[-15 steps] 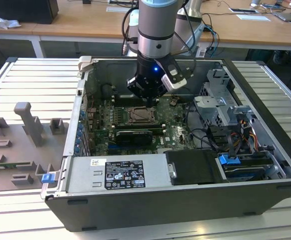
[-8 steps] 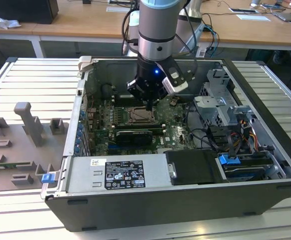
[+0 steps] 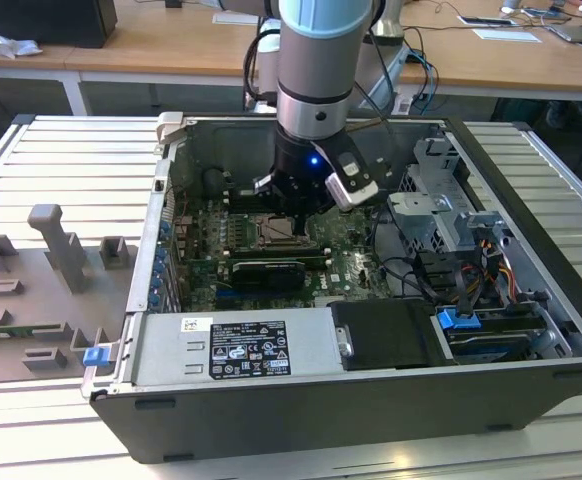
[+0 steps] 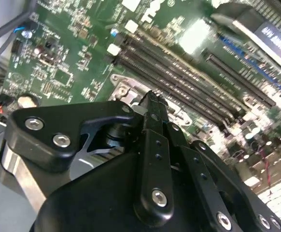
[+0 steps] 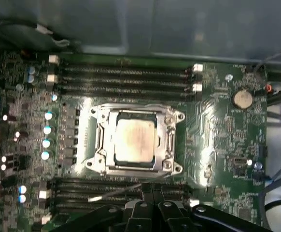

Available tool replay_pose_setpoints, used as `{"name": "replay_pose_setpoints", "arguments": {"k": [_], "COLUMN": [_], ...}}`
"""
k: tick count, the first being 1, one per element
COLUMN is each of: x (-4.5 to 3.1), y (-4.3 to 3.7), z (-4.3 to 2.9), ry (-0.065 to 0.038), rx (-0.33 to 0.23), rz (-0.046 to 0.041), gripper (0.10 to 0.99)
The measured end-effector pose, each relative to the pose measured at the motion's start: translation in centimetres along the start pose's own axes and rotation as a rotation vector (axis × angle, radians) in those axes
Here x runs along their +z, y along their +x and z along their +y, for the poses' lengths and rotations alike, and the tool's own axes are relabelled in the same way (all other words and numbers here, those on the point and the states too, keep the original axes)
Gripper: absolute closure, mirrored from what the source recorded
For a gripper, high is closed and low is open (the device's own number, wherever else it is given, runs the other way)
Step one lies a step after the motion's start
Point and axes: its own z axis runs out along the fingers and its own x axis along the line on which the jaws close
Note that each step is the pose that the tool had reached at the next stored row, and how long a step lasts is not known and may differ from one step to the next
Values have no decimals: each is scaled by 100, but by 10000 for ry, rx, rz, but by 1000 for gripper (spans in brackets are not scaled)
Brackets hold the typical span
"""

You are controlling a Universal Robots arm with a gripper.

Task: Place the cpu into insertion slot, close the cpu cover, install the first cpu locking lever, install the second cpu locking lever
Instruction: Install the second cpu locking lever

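**Inspector:** Where is the cpu (image 5: 133, 140) sitting?

**Assistant:** It is lying flat in the insertion slot (image 5: 98, 140), pale metal top facing up, squarely inside the silvery frame on the green board. In the first wrist view the cpu cover (image 5: 169, 140) is lying down around the chip, with the top showing through its window. I judge the seating and the cover steps done; whether either locking lever is hooked I cannot tell.

**Inspector:** And the pincer?

**Assistant:** The pincer (image 5: 152, 189) is hovering low over the board, just beside the socket's edge, above the long black memory slots (image 5: 126, 72) on that side. In the second wrist view its fingers (image 4: 152, 113) are pressed together into one narrow tip, carrying nothing. I take that clenched tip as suited to pushing a thin lever rather than grasping anything.

**Inspector:** The surroundings?

**Assistant:** In the exterior view the arm is reaching straight down into the open computer case (image 3: 531, 190), which is lying on its side on the bench (image 3: 61, 150), leaving the board facing upward for access.
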Motion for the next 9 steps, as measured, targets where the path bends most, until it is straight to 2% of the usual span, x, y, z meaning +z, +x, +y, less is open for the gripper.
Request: {"name": "replay_pose_setpoints", "arguments": {"k": [5,9], "x": [11,103], "y": [179,261], "z": [-1,-3], "ry": [-80,-89], "rx": [-2,-1], "rz": [-5,-5], "gripper": [980,980]}}
